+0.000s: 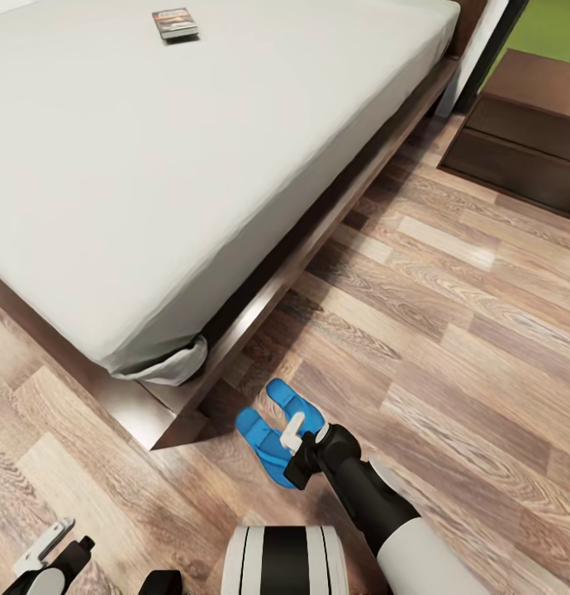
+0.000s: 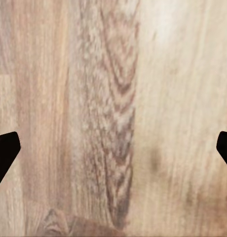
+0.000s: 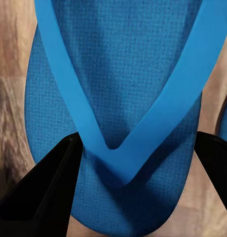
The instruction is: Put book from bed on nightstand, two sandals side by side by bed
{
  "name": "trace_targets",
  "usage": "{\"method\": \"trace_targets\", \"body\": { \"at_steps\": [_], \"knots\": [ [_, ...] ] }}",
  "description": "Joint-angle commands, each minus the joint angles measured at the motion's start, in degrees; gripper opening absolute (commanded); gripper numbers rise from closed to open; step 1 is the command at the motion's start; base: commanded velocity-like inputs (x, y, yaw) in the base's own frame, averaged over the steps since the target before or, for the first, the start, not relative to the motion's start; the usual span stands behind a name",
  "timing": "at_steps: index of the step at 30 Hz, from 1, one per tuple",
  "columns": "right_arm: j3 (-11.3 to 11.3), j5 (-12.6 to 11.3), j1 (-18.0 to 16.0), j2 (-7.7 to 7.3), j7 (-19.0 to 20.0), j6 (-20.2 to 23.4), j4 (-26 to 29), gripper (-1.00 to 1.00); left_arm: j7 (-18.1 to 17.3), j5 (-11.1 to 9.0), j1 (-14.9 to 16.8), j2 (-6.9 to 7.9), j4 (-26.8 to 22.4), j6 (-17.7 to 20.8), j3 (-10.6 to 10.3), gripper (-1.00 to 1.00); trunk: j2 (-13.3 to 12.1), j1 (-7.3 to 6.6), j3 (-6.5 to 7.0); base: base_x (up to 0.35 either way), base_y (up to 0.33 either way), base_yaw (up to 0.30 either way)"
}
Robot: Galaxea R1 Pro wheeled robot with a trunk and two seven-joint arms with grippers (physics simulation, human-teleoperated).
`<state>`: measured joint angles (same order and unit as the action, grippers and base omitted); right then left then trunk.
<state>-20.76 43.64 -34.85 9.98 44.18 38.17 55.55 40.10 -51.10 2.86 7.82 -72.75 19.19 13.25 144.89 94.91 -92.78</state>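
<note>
Two sandals (image 1: 281, 434) lie side by side on the floor (image 1: 450, 330) just off the bed's (image 1: 194, 165) corner. Left gripper (image 1: 41, 549) hangs spread, holding nothing. Right gripper (image 1: 295, 430) straddles one sandal's strap, apparently unclenched. Book (image 1: 175, 23) rests on the mattress.

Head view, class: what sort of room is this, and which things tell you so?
Most likely a bedroom: a low bed with a pale mattress, a dark nightstand beside it, and blue sandals on the wood floor by the bed's corner.
</note>
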Motion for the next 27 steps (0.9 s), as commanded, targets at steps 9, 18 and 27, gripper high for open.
{"method": "trace_targets", "body": {
  "at_steps": [9, 18, 27],
  "knots": [
    [0.0, 0.4, 0.0, 0.01, 0.6, 0.1, 0.1, -1.0, 0.3, -1.0, -0.2, 0.1, -3.0, 4.7, 0.2, 1.0, 0.1, 0.22, -2.04, 0.0, 0.0, 0.0],
    [0.0, 0.3, 0.0, 0.01, 0.6, 0.0, 0.1, -1.0, 0.3, -2.4, -0.2, 0.24, -3.9, 6.6, 0.2, 1.0, 0.2, 0.32, -2.92, 0.0, 0.0, 0.0],
    [0.0, 0.3, 0.0, 0.01, 0.6, -0.1, 0.1, -1.0, -0.3, -2.0, -1.7, 0.55, -4.1, 7.0, -0.3, 1.0, 0.2, 0.32, -2.92, 0.058, 0.0, 0.0]
  ]
}}
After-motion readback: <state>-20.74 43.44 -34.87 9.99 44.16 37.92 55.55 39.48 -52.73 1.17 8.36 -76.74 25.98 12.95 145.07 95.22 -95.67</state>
